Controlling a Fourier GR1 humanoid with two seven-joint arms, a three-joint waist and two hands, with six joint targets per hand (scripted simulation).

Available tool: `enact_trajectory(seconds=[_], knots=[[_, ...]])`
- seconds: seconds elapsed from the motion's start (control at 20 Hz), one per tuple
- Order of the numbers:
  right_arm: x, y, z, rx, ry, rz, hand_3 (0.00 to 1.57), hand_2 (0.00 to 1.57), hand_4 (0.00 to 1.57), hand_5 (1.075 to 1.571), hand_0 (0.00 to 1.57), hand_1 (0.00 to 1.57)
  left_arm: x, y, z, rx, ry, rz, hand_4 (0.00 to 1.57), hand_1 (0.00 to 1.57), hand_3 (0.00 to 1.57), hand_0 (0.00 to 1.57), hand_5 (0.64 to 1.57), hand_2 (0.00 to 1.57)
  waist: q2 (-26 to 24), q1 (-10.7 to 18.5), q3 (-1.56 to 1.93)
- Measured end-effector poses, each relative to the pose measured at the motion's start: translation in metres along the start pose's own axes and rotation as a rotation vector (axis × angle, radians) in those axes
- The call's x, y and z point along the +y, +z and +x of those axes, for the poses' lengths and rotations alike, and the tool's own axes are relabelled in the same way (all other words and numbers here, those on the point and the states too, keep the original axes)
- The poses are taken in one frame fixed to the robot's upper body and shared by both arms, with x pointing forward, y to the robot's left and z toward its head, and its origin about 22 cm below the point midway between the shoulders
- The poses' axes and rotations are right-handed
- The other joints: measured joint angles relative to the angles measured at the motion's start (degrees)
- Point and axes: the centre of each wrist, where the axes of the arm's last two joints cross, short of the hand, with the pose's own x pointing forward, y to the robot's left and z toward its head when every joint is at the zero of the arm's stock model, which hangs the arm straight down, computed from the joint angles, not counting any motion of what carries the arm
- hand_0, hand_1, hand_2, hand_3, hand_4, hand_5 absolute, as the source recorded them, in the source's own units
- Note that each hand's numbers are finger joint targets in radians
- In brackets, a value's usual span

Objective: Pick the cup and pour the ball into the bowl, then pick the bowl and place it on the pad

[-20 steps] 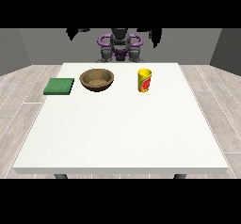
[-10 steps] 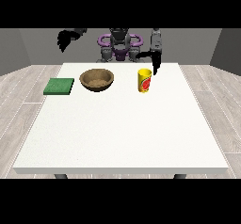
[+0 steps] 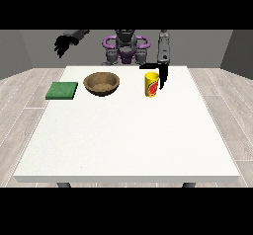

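White table [image 3: 128,135], faint speckle on top, dark legs under the near edge. Cup [image 3: 151,84] yellow with a red patch on its side. Bowl [image 3: 102,84] brown, wood-like, darker on the outer wall, lighter mottled inside. Pad [image 3: 62,90] plain green, flat square. Robot torso [image 3: 126,46] grey with purple rings at the shoulders. Hand at the view's right [image 3: 161,75] black, forearm above it grey. Hand at the view's left [image 3: 62,45] black, forearm dark grey. Floor [image 3: 22,93] pale grey-beige planks. Back wall [image 3: 207,46] grey.
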Motion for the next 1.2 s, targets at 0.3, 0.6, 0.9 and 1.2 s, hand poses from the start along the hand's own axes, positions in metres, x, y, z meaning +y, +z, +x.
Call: enact_trajectory(seconds=[0.3,0.6,0.9,1.2], knots=[[-0.005,-0.003,0.006,-0.014,-0.001,0.022,0.00,0.00,0.68,1.566,0.00,0.00,0.014,-0.005,-0.023,-0.005,0.002,0.035,0.65,0.00,0.00,0.00,1.535,0.00,1.4,-1.4,-0.02],[-0.014,-0.012,0.027,-0.051,-0.002,0.055,0.16,0.00,0.65,1.569,0.00,0.00,0.016,-0.003,-0.038,-0.022,-0.086,0.092,1.33,1.25,1.57,1.25,1.491,1.57,3.7,-4.0,0.00],[-0.036,-0.018,0.045,-0.082,-0.006,0.072,0.15,0.00,0.63,1.566,0.00,0.00,0.024,-0.012,-0.037,-0.086,-0.211,0.178,1.41,1.28,1.57,1.28,1.418,1.57,4.8,-6.0,0.37],[-0.066,-0.014,0.027,0.047,-0.011,0.019,0.31,0.00,0.63,1.563,0.00,0.00,-0.006,-0.021,-0.033,0.011,-0.358,0.103,1.41,1.29,1.57,1.29,1.467,1.57,-2.6,-4.2,0.16]])
